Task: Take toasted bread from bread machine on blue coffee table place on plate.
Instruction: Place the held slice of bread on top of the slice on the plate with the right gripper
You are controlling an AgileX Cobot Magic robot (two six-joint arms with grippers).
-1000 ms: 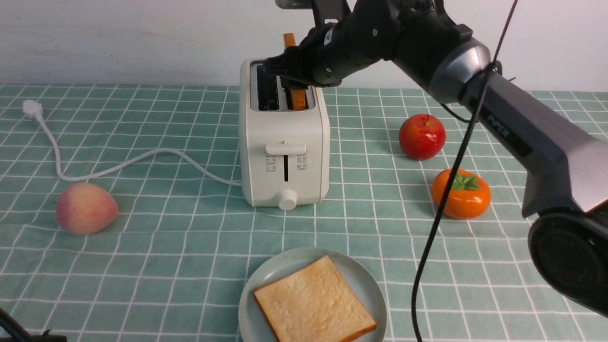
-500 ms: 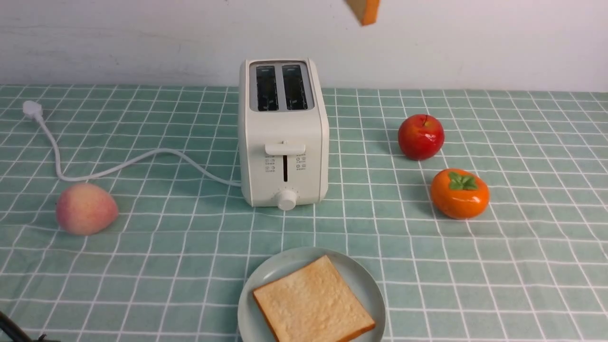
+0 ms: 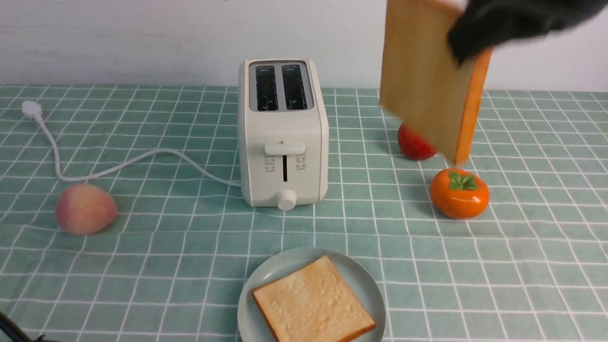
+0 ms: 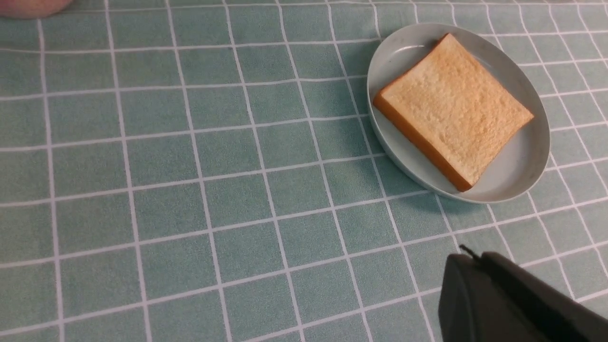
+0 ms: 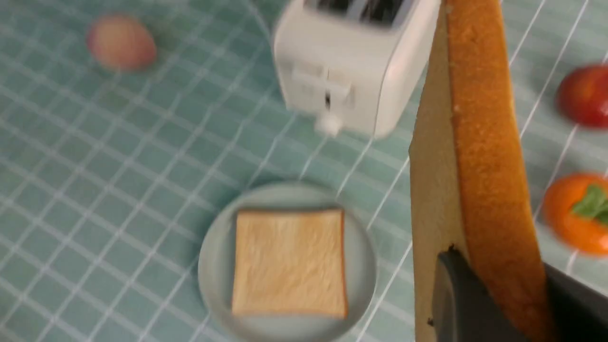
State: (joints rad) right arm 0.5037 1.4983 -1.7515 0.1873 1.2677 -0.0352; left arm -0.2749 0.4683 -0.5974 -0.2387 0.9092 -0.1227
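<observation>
The cream-white bread machine stands mid-table on the teal checked cloth with both slots empty; it also shows in the right wrist view. One slice of toasted bread lies flat on the pale plate at the front edge, also seen in the left wrist view and right wrist view. My right gripper is shut on the second slice, holding it on edge in the air right of the toaster. My left gripper is shut and empty, raised above the table.
A peach lies at the left, with the toaster's white cord and plug behind it. A red apple and an orange persimmon sit right of the toaster, below the held slice.
My right gripper lifted the second slice out of the toaster's right slot, went up out of view, and has now come down to the right of the toaster with it.
</observation>
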